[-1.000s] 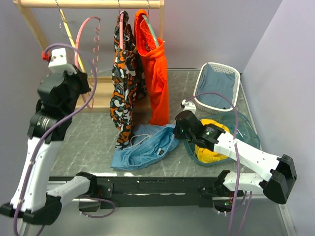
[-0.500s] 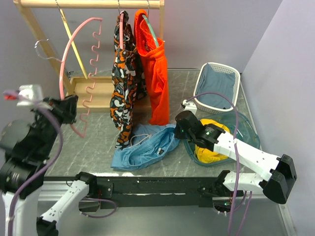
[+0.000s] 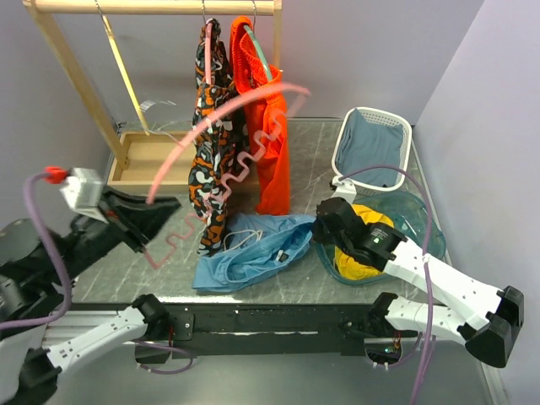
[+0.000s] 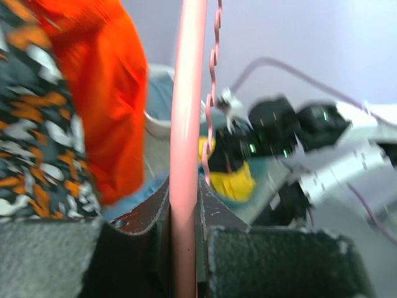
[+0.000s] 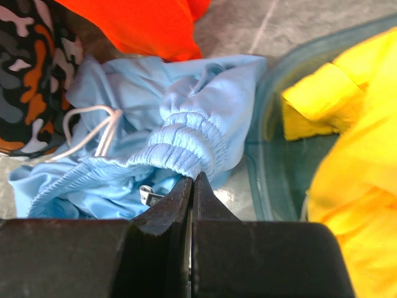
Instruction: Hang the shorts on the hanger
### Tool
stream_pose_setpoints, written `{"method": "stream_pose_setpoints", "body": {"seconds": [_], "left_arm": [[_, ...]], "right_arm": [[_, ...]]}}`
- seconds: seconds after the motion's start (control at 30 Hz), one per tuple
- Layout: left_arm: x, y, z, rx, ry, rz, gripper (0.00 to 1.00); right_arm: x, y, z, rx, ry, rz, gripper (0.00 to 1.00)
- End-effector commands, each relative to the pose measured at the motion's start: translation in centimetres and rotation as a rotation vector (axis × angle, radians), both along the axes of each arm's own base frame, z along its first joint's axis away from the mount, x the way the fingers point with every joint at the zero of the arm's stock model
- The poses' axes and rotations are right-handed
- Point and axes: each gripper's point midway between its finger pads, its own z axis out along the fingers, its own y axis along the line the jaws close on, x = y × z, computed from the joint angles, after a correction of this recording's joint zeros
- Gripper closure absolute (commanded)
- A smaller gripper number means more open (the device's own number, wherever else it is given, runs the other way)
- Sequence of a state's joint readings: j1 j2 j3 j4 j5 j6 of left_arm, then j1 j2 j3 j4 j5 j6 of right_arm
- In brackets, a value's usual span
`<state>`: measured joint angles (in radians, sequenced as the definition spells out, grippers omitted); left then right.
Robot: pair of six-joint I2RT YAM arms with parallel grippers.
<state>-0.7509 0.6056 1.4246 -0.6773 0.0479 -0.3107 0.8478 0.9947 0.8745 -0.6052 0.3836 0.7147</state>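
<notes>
The left gripper [image 4: 184, 205] has its fingers clamped on the arched upper bar of the hanger [image 4: 189, 93], which hangs in the air over the bench [image 3: 169, 240], tilted on a diagonal, far end high towards the orange shorts [image 3: 268, 135]. It shows blurred from above, so it looks to be mid-swing. The right gripper [image 5: 191, 180] sits low, fingers closed on a pinch of the elastic waistband [image 5: 186, 152] of the shorts [image 5: 186, 118], which lie crumpled on the bench between the patterned garment [image 3: 211, 160] and the teal tub [image 5: 265, 167].

The step looks like bringing hanger and shorts together. To do it well, the hanger wants levelling and steadying first, with the open end of its wavy lower bar towards the waistband. The right arm then needs to lift enough to open the waist, not just drag a bunched corner.

The hanger is hard, smooth pink plastic, and its notches should catch cloth. The shorts are soft, limp and slippery-looking, gathered at the ribbed elastic, and a loose white drawstring [image 5: 105, 133] could snag on those notches.
</notes>
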Motion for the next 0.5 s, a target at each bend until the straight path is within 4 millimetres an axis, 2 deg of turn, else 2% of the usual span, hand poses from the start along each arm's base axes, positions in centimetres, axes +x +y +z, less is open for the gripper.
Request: {"method": "stream_pose_setpoints", "body": {"seconds": [0.0, 0.07, 0.1, 0.3, 0.4, 0.47], "left_arm": [[0.2, -2.6, -4.3, 0.122, 0.086, -0.090, 0.99], [0.1, -3.0, -6.3, 0.152, 0.134, -0.102, 0.99], [-0.1, -3.1, -8.2, 0.182, 0.172, -0.113, 0.99], [-1.3, -3.3, -14.2, 0.246, 0.323, -0.149, 0.99], [-2.0, -3.4, -16.3, 0.262, 0.385, -0.174, 0.99], [-2.1, -3.1, -16.9, 0.273, 0.400, -0.166, 0.99]], "right_arm": [[0.3, -1.7, 0.4, -0.009, -0.025, -0.083, 1.00], [0.3, -1.9, 0.3, -0.014, -0.020, -0.099, 1.00], [0.3, -2.0, 0.2, -0.019, -0.020, -0.104, 1.00], [0.8, -2.5, -0.9, -0.069, 0.002, -0.147, 1.00], [1.4, -2.7, -1.7, -0.095, 0.015, -0.155, 1.00], [2.0, -2.8, -2.0, -0.097, 0.027, -0.156, 1.00]]}}
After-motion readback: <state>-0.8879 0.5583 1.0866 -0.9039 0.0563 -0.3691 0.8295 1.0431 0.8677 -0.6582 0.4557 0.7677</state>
